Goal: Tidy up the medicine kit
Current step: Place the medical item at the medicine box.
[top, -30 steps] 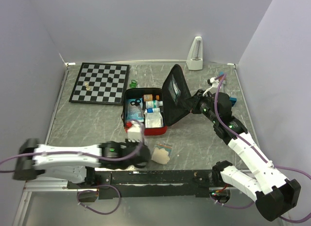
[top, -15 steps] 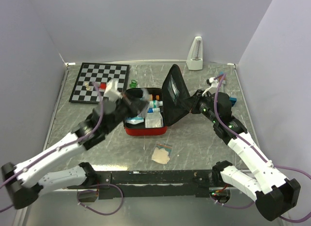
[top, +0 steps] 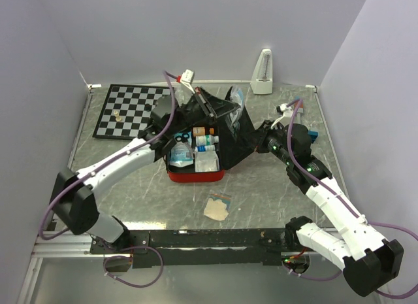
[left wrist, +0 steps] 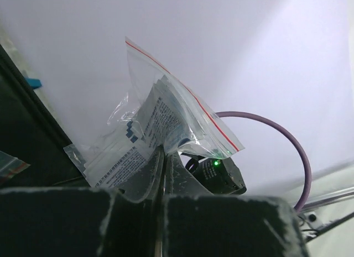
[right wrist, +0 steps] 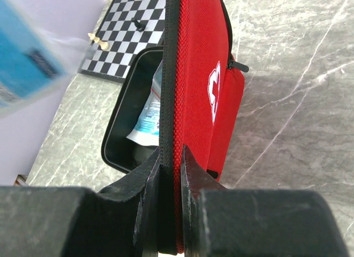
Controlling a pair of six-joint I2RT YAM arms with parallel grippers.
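Open on the desk, about midway between the left and right edges and somewhat toward the far edge: the medicine kit, red base lying flat, black-lined lid raised along its right side. Clamped at the lid's zippered rim by the right gripper, fingers narrowed tight onto the edge, the red outer face with its white cross turned toward the right edge of the desk. Packed in the base with small bottles, a blue-and-white packet and white folded material.

Reaching in from the left over the kit, up by the top of the lid, with the left gripper. Pinched closed on a clear zip bag with a red seal line and printed paper inside, the bag held in the air and off the desk.

Toward the far-left corner, a black-and-white chessboard with a few pieces on it. At the far edge, right of the middle, a white pyramid-shaped object. Toward the near edge, in front of the kit and apart from it, a small packet lying flat.
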